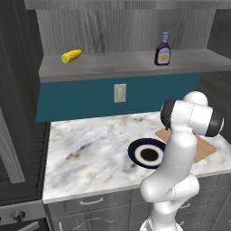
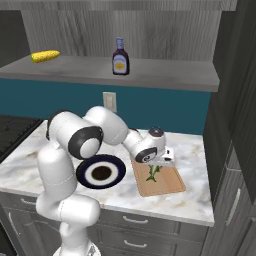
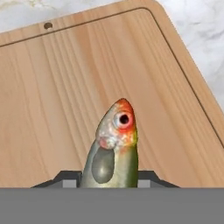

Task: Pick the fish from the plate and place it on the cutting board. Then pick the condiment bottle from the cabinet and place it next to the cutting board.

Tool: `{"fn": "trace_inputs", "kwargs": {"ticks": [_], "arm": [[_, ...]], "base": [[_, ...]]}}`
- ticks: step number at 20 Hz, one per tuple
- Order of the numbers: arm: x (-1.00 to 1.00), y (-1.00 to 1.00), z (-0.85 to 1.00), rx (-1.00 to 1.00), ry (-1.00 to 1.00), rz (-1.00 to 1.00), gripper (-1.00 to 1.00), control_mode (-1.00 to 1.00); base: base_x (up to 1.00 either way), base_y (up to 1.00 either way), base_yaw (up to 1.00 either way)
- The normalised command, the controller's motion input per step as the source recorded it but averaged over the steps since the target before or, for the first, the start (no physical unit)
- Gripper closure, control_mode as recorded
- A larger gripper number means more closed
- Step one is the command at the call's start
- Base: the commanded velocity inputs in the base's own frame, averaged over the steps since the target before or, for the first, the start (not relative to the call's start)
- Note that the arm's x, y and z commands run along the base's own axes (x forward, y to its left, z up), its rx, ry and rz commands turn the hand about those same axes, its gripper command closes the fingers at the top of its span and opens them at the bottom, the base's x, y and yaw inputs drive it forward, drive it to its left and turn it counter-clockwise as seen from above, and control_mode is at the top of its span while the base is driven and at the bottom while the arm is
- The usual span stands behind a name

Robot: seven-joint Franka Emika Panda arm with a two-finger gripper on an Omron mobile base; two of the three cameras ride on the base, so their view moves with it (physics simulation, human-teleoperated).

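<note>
The greenish-silver fish (image 3: 114,144), with an orange head, sticks out from between my gripper's (image 3: 109,178) dark fingertips (image 3: 66,178), which are shut on its body. It hangs low over the wooden cutting board (image 3: 52,87); whether it touches the wood I cannot tell. From the right base view the gripper (image 2: 162,161) sits over the board (image 2: 167,186) with the fish (image 2: 152,173) under it. The plate (image 2: 85,172) lies just left of the board, its dark centre bare. The condiment bottle (image 2: 120,56) stands upright on the cabinet shelf (image 2: 165,75).
A yellow corn cob (image 1: 71,56) lies at the left of the shelf (image 1: 117,65), the bottle (image 1: 163,49) at its right. My arm hides much of the board (image 1: 205,149) and part of the plate (image 1: 133,151). A wall outlet (image 1: 119,93) sits above the marble counter (image 1: 85,144).
</note>
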Motion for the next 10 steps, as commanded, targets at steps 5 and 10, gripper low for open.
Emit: {"fn": "trace_inputs", "kwargs": {"ticks": [5, 10], "arm": [[0.07, 0.0, -0.61, 0.0, -0.07, 0.0, -1.0, -1.0], [0.08, -0.03, -0.11, 0.0, 0.0, 0.0, -1.0, -1.0]], "base": [[0.0, 0.0, 0.0], [0.0, 0.0, 0.0]]}}
